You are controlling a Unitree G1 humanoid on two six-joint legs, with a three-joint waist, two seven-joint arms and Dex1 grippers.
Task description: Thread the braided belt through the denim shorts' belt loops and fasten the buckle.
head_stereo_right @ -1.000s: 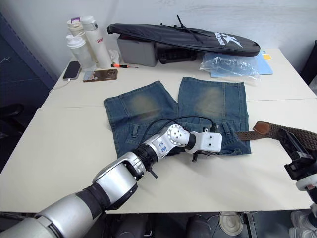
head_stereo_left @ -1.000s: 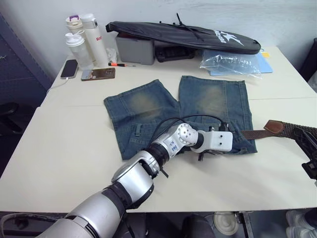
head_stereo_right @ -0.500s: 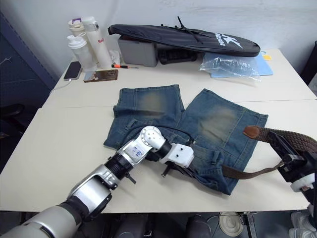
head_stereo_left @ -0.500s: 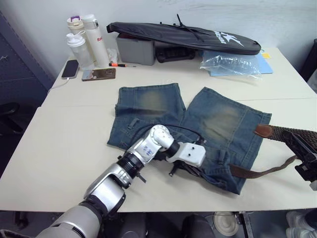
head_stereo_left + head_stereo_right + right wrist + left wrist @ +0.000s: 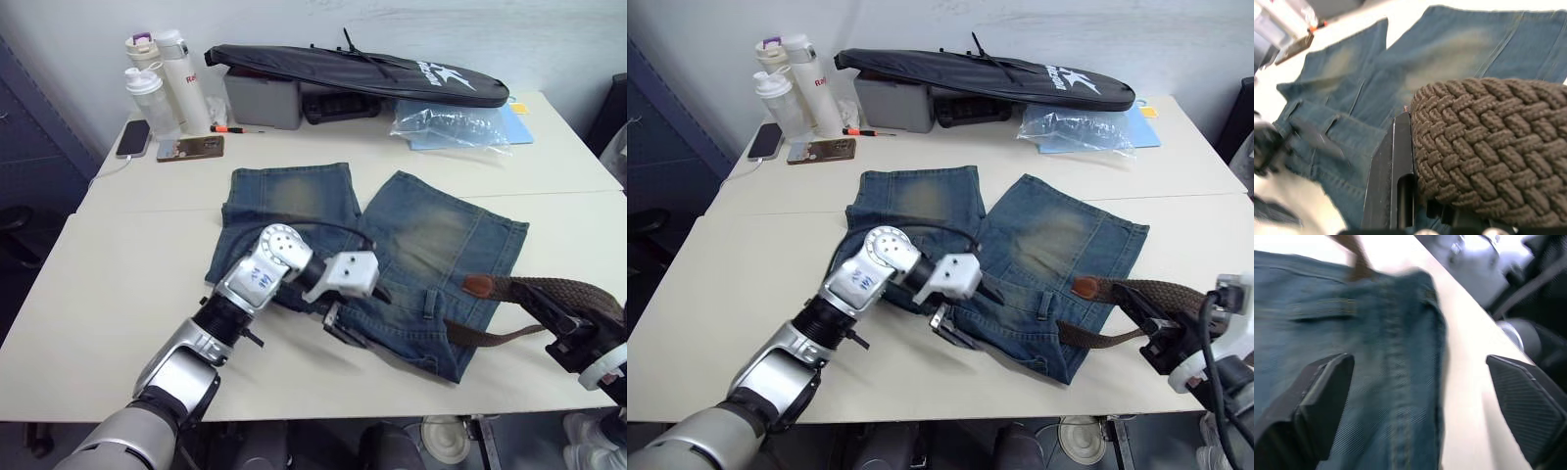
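Bottles (image 5: 157, 78) and a phone (image 5: 134, 137) stand at the table's far left, the left gripper (image 5: 338, 323) moves spread apart over the denim shorts (image 5: 421, 235), and the right gripper (image 5: 554, 328) clasps the braided belt (image 5: 558, 291).

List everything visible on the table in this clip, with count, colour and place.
denim shorts: 1, faded blue, table centre.
braided belt: 1, brown, off the shorts' right edge.
bottles: 3, white and clear, back left.
phones: 2, back left.
black bag: 1, along the back.
grey box: 1, under the bag.
plastic bag: 1, clear, back right.
left gripper: open, over the waistband.
right gripper: shut on the belt.
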